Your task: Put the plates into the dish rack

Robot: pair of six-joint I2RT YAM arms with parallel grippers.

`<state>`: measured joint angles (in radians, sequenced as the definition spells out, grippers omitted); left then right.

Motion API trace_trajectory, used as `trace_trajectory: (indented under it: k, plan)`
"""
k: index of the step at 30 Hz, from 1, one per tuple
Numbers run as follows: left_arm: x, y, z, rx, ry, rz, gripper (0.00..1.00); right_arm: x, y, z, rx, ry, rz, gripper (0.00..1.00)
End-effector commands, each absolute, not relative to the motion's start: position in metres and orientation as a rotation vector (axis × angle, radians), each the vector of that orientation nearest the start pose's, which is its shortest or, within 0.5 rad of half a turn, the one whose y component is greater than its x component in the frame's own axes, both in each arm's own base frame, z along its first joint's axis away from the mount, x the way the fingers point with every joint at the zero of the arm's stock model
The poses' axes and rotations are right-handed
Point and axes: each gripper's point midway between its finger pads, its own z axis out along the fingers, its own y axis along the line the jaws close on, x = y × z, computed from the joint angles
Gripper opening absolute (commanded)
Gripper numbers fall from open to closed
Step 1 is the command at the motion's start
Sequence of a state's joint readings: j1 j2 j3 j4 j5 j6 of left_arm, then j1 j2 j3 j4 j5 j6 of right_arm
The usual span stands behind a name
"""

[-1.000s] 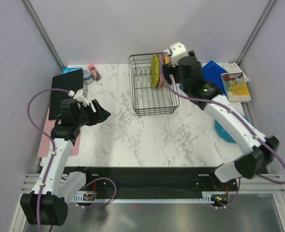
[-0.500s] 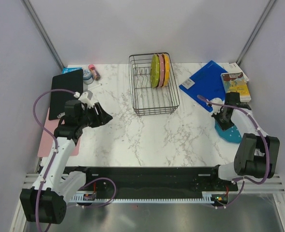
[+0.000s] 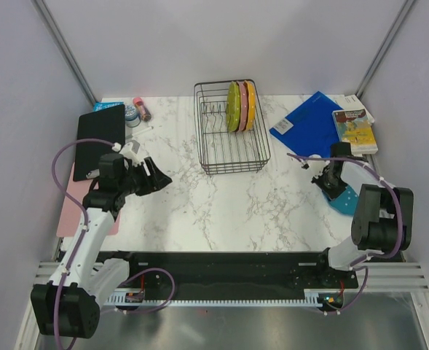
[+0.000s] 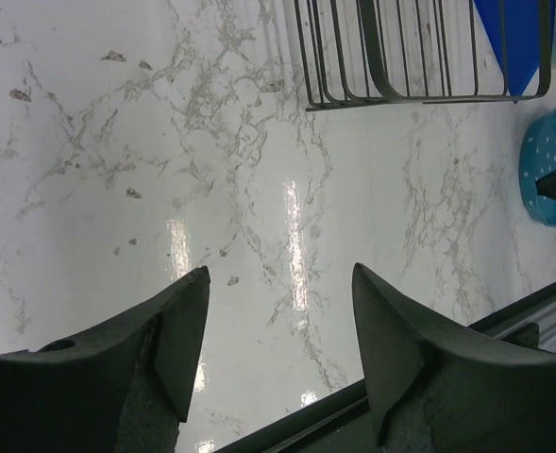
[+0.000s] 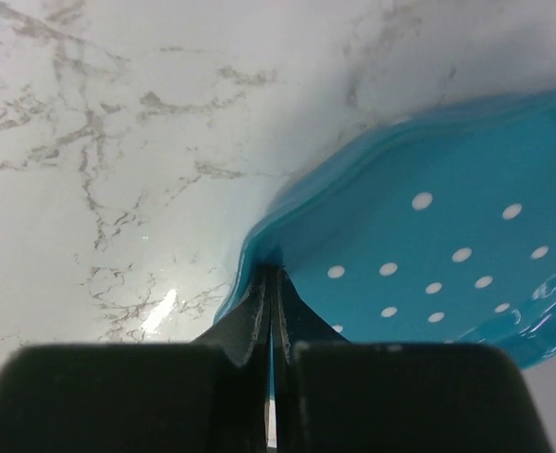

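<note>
Shut on nothing just inside the thin rim of the teal plate at the desk's three o'clock, the right end effector could let it slip mid-lift; the left end effector hangs open, empty.

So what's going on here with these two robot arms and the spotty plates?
The arms are loading plates into the wire dish rack. Three already stand upright in it: a green plate, a pink plate and an orange-yellow plate. The last one, the blue plate, lies on the table at the right, and the right tool is shut just inside its rim, not yet gripping it. The left tool hangs open over the table, holding nothing.
</note>
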<state>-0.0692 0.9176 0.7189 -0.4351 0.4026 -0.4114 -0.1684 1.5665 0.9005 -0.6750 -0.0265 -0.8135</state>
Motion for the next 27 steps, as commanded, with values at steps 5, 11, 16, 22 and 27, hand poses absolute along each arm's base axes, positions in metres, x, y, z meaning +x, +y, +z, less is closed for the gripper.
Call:
trace_trajectory:
  k: [5, 11, 16, 22, 27]
  plan:
    - [0.261, -0.109, 0.167, -0.237, 2.25, -0.794, 0.73, 0.241, 0.06, 0.018, -1.452, 2.559, 0.237, 0.0]
    - [0.264, -0.106, 0.17, -0.289, 2.263, -0.799, 0.74, 0.229, 0.163, 0.032, -1.684, 2.362, 0.382, 0.01]
    - [0.265, -0.096, 0.166, -0.331, 2.276, -0.76, 0.74, 0.217, 0.261, 0.029, -1.854, 2.2, 0.476, 0.02]
    - [0.256, -0.091, 0.155, -0.357, 2.321, -0.741, 0.74, 0.21, 0.384, 0.056, -1.824, 2.072, 0.658, 0.06]
    - [0.25, -0.093, 0.14, -0.385, 2.377, -0.761, 0.74, 0.232, 0.413, 0.125, -1.62, 2.005, 0.663, 0.12]
